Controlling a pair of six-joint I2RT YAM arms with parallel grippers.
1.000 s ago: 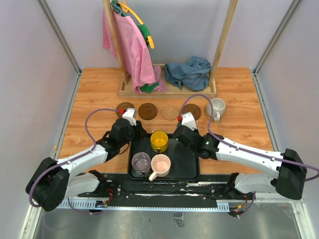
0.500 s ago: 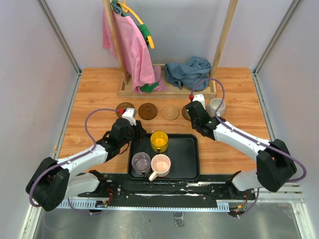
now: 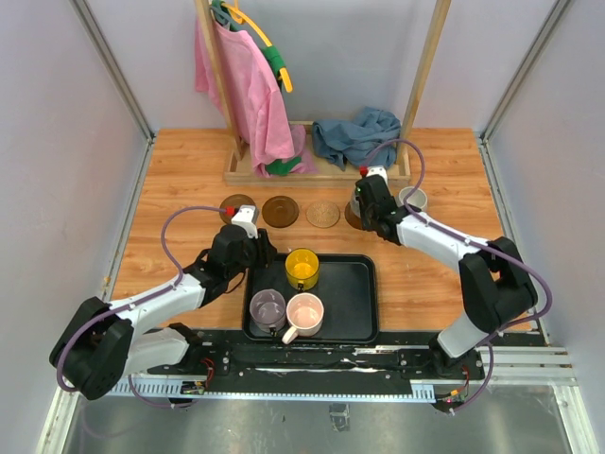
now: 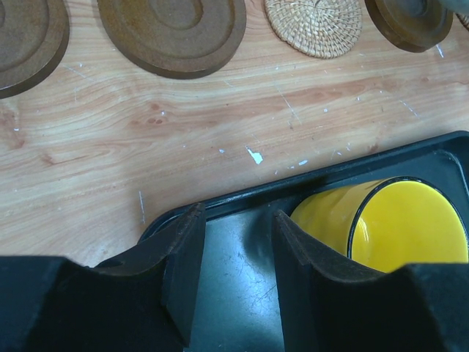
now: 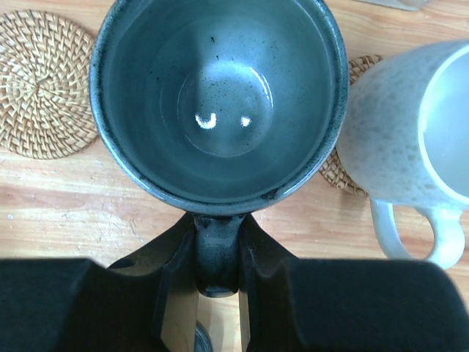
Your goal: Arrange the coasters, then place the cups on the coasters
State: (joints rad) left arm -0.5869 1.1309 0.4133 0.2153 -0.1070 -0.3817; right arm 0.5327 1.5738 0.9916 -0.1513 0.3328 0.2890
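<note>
Cup (image 5: 220,95), glossy dark grey, sits handle-clamped in right gripper (image 5: 218,246); left gripper (image 4: 238,224) gapes empty.

The overhead camera looks down over the whole table (image 3: 180,170). The left wrist camera faces the tray (image 4: 242,205) just beyond its fingers (image 4: 183,264); the right stares closely into the grey cup (image 5: 220,95). Both share a woven coaster (image 4: 317,26).

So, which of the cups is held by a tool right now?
The grey cup: the right tool grips its handle. The white cup stands free beside it; the yellow cup, purple cup and pink cup sit in the black tray.
</note>
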